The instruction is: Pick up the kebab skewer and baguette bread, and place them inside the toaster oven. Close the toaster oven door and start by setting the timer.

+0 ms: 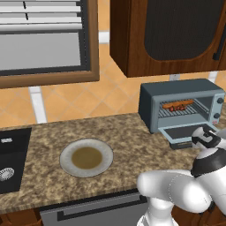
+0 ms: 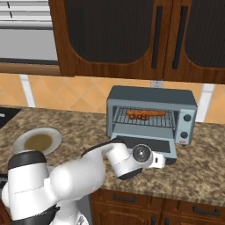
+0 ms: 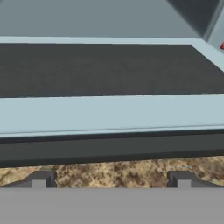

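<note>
Both food items sit on the wire rack (image 2: 145, 119) inside the toaster oven (image 2: 151, 115): the kebab skewer (image 2: 137, 116) and the baguette bread (image 2: 153, 113) lie lengthwise, side by side, near the rack's middle. Left base view shows the same pair, baguette bread (image 1: 181, 103) behind, skewer (image 1: 175, 107) in front. Loading looks finished; closing the door is judged the step in hand.

The toaster oven door (image 2: 149, 146) is folded down flat, resting near the granite counter (image 2: 206, 171), its black handle bar (image 3: 112, 148) along the outer edge. The gripper (image 3: 112, 181) sits low just in front of that edge; hand view looks straight across the door panel (image 3: 112, 111), with both fingertips (image 3: 41, 179) spread to full width and nothing between them. Low placement makes sense: the door must be lifted from below its front lip.

Room: only a thin strip of counter shows between the handle bar and the fingertips, so little clearance beneath the door. Above the door the swing path up to the oven mouth is free. Knobs (image 2: 187, 117) sit on the right face panel, beside the door opening. The emptied plate (image 1: 86, 157) lies well apart to the left.
</note>
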